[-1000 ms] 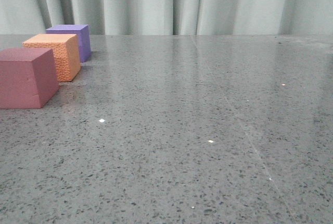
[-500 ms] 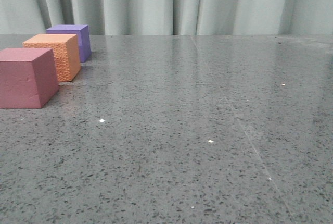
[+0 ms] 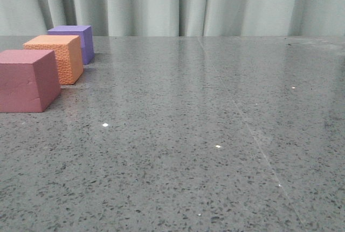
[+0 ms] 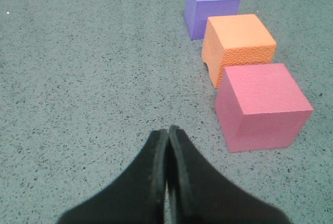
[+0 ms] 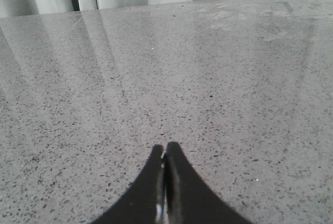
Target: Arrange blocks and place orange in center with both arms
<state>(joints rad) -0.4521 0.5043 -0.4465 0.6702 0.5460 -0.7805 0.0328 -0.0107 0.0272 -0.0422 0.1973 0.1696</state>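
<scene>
Three foam cubes stand in a row at the table's far left. The pinkish-red cube [image 3: 27,80] is nearest, the orange cube [image 3: 58,57] is in the middle, the purple cube [image 3: 75,42] is farthest. All three also show in the left wrist view: pinkish-red [image 4: 260,105], orange [image 4: 238,45] with a notch at its bottom edge, purple [image 4: 212,6]. My left gripper [image 4: 168,131] is shut and empty, short of the pinkish-red cube and off to its side. My right gripper [image 5: 165,147] is shut and empty over bare table. Neither gripper shows in the front view.
The table [image 3: 205,124] is grey speckled stone. A pale pleated curtain [image 3: 178,2] hangs behind its far edge.
</scene>
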